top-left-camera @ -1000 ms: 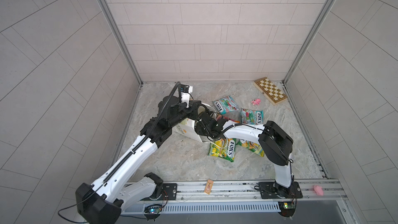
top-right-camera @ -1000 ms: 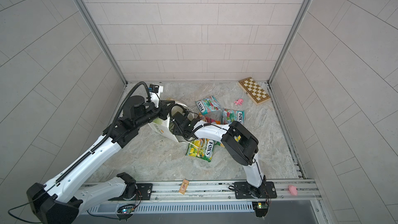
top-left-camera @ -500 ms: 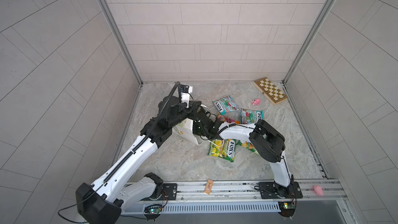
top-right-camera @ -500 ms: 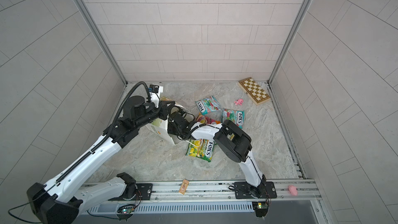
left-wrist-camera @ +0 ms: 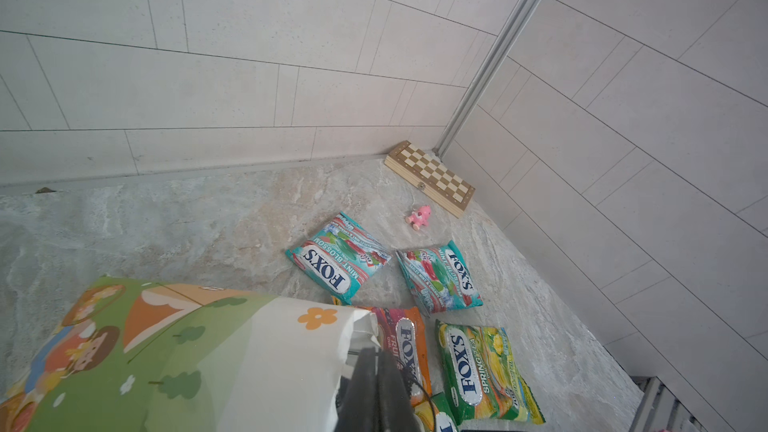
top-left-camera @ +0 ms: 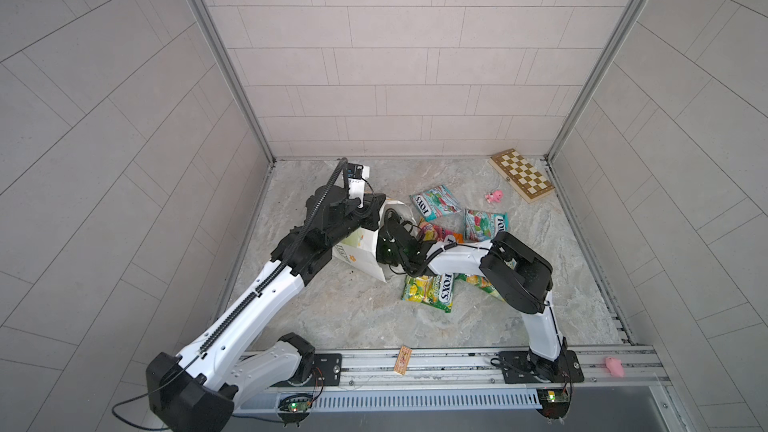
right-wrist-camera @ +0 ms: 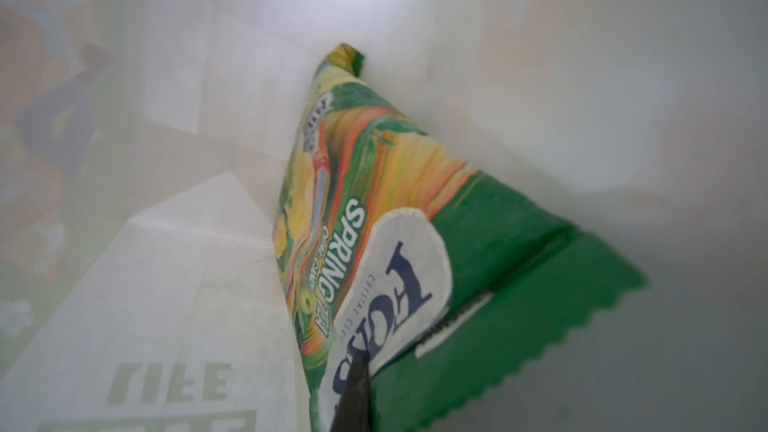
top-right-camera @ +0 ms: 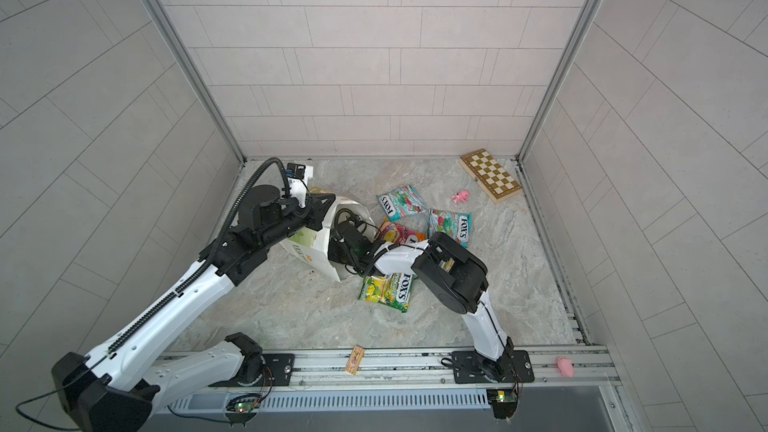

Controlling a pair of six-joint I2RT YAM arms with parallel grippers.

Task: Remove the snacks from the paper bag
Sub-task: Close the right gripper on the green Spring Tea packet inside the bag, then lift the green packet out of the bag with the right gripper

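Reaching arm: the right arm (top-left-camera: 461, 257) runs from the front rail (top-left-camera: 457, 357) across the table (top-left-camera: 353, 317) and ends inside the mouth of the paper bag (top-left-camera: 359, 255).
right claw (right-wrist-camera: 352, 398): jaws together, clamped on the green packet (right-wrist-camera: 399, 184); one dark finger lies over the packet's white FOX'S label, and its partner is hidden.
green packet: inside the paper bag, leaning on the inner wall, "SPRING TEA" legible in the right wrist view; hidden by the bag in both top views.
paper bag: left of the table's middle, tipped over, mouth toward the right edge; orange flower and green lettering on the white front, green cartoon print on the side.
left claw (top-left-camera: 374, 218): jaws together on the bag's upper rim at the mouth.
teal-red packet (top-left-camera: 434, 206): flat on the table, beyond the bag mouth toward the far edge.
second teal-red packet (top-left-camera: 484, 224): near the first, on its right-edge side, not touching it.
orange-pink packet (top-left-camera: 442, 236): just outside the bag mouth, partly under the right arm.
yellow-green packet (top-left-camera: 428, 292): flat, on the front-edge side of the bag mouth, one end under the right arm.
second yellow-green packet (top-left-camera: 478, 282): mostly covered by the right arm's elbow.
chessboard (top-left-camera: 521, 175): far right corner of the table.
pink toy (top-left-camera: 494, 196): between chessboard and teal-red packets, touching neither.
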